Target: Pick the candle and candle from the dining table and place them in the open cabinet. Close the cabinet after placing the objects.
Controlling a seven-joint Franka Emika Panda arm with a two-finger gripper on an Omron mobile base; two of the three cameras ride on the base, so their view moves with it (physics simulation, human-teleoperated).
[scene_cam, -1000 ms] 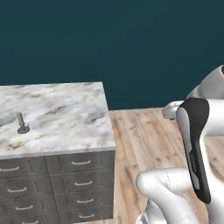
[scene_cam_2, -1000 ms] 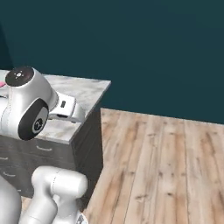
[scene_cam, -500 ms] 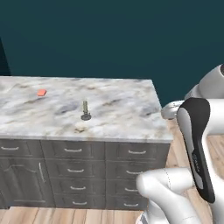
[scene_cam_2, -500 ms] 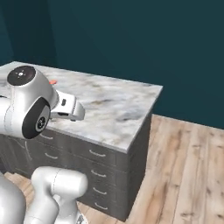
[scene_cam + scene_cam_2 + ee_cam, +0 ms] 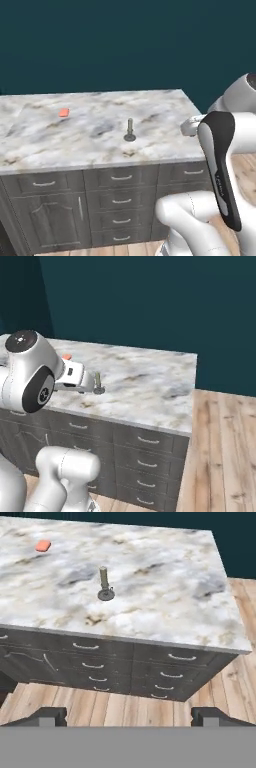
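One candle (image 5: pixel 130 130) on a grey metal stemmed holder is seen upright on the dining table (image 5: pixel 165 107), near the middle of the marble top and toward its near edge. It is also visible from the right base camera (image 5: pixel 98 383) and from the hand camera (image 5: pixel 104 584). A small orange-red block (image 5: pixel 63 112) lies well apart from it, farther back and to the left. Grey drawers (image 5: pixel 172 658) with silver handles are seen under the top. The gripper (image 5: pixel 131 714) is held off the near edge of the table with its jaws spread wide and nothing between them. Wooden floor (image 5: pixel 225 446) is seen to the right of the table.
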